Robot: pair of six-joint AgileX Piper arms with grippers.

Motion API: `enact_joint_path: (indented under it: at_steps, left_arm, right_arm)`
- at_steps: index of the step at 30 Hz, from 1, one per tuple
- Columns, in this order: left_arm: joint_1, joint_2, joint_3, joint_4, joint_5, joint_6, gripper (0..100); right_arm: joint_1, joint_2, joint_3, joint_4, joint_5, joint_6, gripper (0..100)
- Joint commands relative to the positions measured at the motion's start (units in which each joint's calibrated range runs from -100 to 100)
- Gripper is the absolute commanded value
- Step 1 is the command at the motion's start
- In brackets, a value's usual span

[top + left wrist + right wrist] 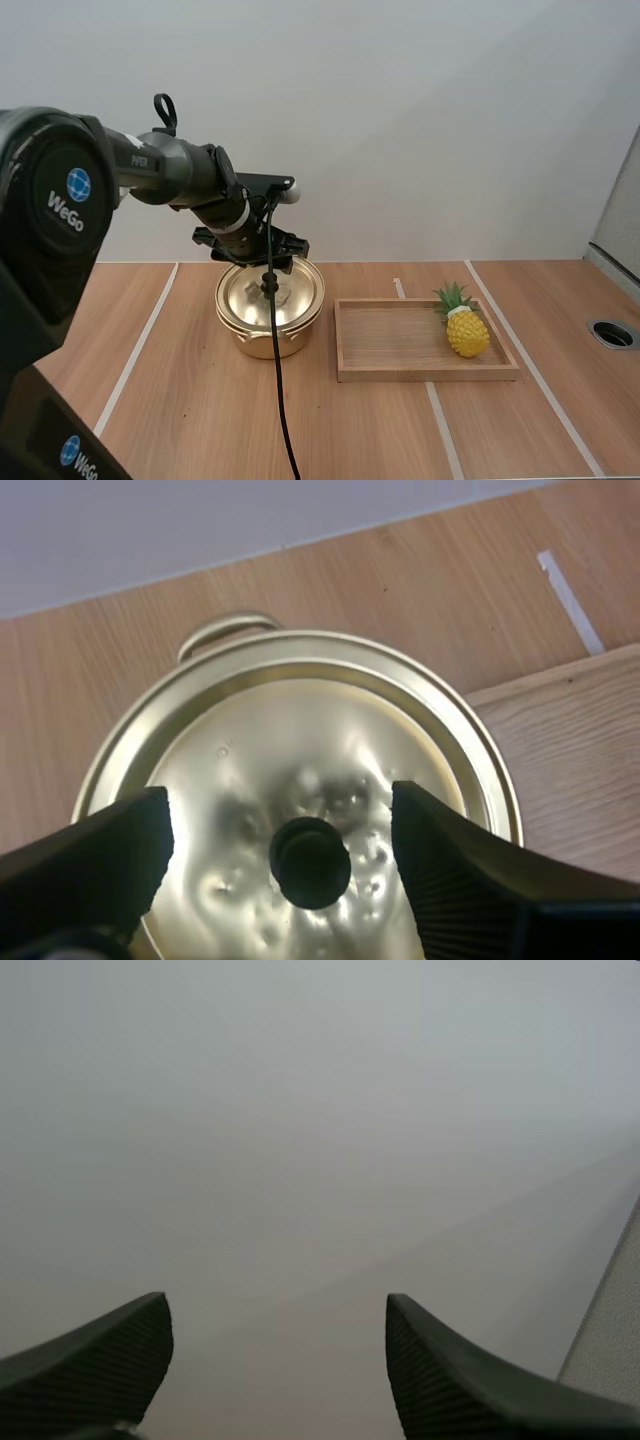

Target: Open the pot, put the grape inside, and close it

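A gold pot (268,338) stands on the wooden table, its lid (290,285) on. My left gripper (262,262) hangs just above the lid. In the left wrist view the left gripper (280,805) is open. Its two fingers stand on either side of the lid's dark knob (310,860) and higher than it, without touching it. The lid (300,750) is dented and shiny, and one pot handle (225,632) shows beyond it. My right gripper (275,1310) is open, holds nothing, and faces a plain pale wall.
To the right of the pot lies a wooden tray (400,372), close beside it. A yellow toy pineapple (467,330) rests at the tray's right end. White tape lines (140,345) cross the table. A round hole (613,334) sits at the far right.
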Motion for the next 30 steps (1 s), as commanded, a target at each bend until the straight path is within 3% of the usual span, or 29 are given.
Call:
enact_joint_path:
  at_steps: [1,7,12,18,19,21,23,30]
  left_arm:
    - [-0.22,-2.2,-2.1,0.4,-1.1,0.2,100]
    - [-0.22,-4.0,-8.7,4.0,4.2,-0.2,100]
    - [-0.15,-8.0,-17.6,14.5,3.4,-7.1,100]
    - [1.35,-14.2,-30.1,16.6,2.0,-7.7,100]
    - [1.78,-15.3,-31.7,16.6,0.6,-7.7,89]
    - [2.54,-17.2,-34.2,16.6,-1.8,-7.9,55]
    - [3.42,-19.3,-36.0,16.6,-4.8,-9.7,4]
    - [5.41,-27.5,-38.2,16.6,-15.2,-11.3,0]
  right_arm:
    - [-0.2,-0.6,-0.2,0.1,-0.2,0.4,100]
    - [-0.2,-0.6,-0.2,0.1,0.4,0.4,100]
    - [-0.2,-0.6,-0.2,0.1,0.4,0.0,100]
    - [-0.2,-0.6,-0.2,0.1,0.4,0.0,100]
    - [-0.2,-0.6,-0.2,0.1,0.4,0.0,100]
    - [-0.2,-0.6,-0.2,0.1,0.4,0.0,100]
    - [-0.2,-0.6,-0.2,0.1,0.4,0.0,100]
    - [-0.2,-0.6,-0.2,0.1,0.0,-0.1,100]
